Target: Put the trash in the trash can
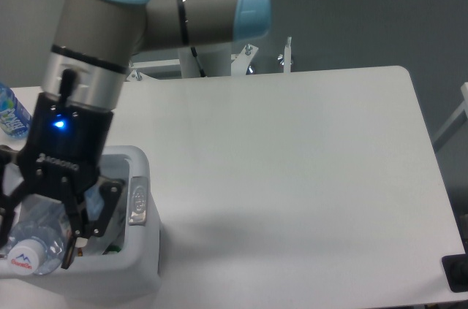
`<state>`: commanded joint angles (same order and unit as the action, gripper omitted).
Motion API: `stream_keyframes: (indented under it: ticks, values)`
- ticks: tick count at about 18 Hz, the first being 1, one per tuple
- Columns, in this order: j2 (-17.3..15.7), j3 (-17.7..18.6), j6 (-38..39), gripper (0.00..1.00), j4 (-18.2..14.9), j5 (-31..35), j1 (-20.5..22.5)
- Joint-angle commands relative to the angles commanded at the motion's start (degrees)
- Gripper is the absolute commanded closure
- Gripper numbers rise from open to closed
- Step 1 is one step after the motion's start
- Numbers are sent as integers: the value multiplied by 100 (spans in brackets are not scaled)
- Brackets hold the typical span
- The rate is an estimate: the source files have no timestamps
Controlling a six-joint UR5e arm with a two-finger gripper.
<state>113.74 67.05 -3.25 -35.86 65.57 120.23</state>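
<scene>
I see my gripper (40,232) clamped on the crushed bottle (33,239), held over the open trash can (139,250) at the desk's (292,177) front left corner. A small blue bottle (10,112) stands at the left edge.

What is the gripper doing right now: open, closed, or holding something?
Gripper: closed on the crushed clear plastic bottle, held over the white trash can.

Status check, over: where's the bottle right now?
End effector shut on crushed bottle, hanging over open trash can. Nothing blocking the drop.
</scene>
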Motion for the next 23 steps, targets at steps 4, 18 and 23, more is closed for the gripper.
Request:
stream_keyframes:
  ticks: [4,18,23]
  values:
    - [-290,386,-44,0,-9,53,437]
    - [-817,484,-2519,0,-1553,2646,2091]
    - [-1108,660,-4393,0,-2689,3032,2408]
